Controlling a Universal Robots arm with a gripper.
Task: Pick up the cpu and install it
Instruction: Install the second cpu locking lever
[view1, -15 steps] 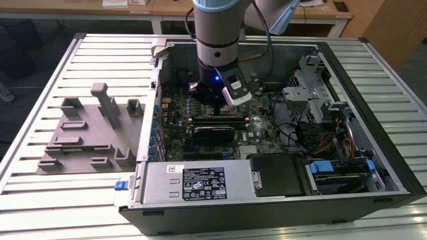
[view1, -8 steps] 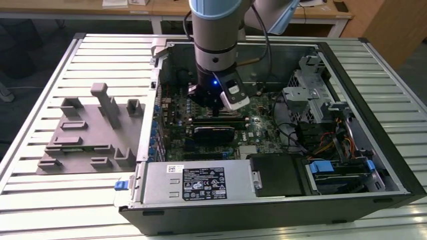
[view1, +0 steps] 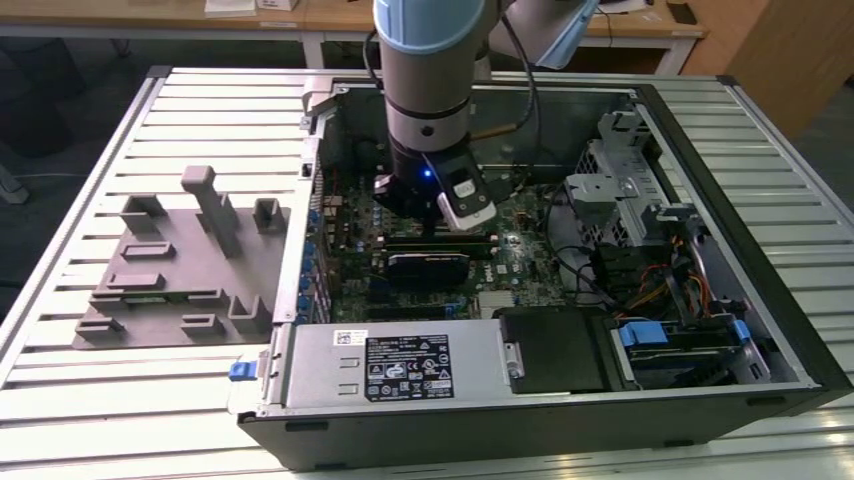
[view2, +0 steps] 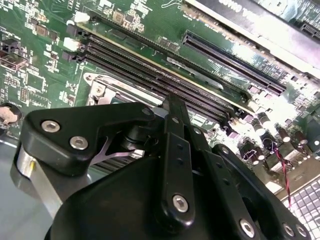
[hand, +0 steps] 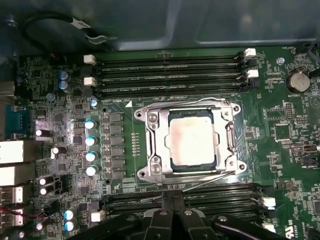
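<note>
The cpu (hand: 192, 137), a flat square chip with a dull silver top, lies flat inside the metal socket frame (hand: 152, 120) on the green motherboard (hand: 125, 155) in the first wrist view. My gripper (hand: 172, 196) hangs above the board just beside the socket, over the nearer memory slots, with its black fingers pressed together and nothing between them. In the second wrist view the gripper (view2: 172, 102) points down at the socket's corner (view2: 100, 82). In the exterior view the arm reaches down into the open computer case (view1: 694, 160), with the gripper (view1: 427, 215) low over the board.
Memory slots (hand: 170, 75) run along both sides of the socket. A silver power supply box (view1: 400, 365) fills the case's near edge, a drive cage (view1: 627, 190) and cables sit at the exterior view's right, and a grey fixture (view1: 174, 260) lies on the table outside.
</note>
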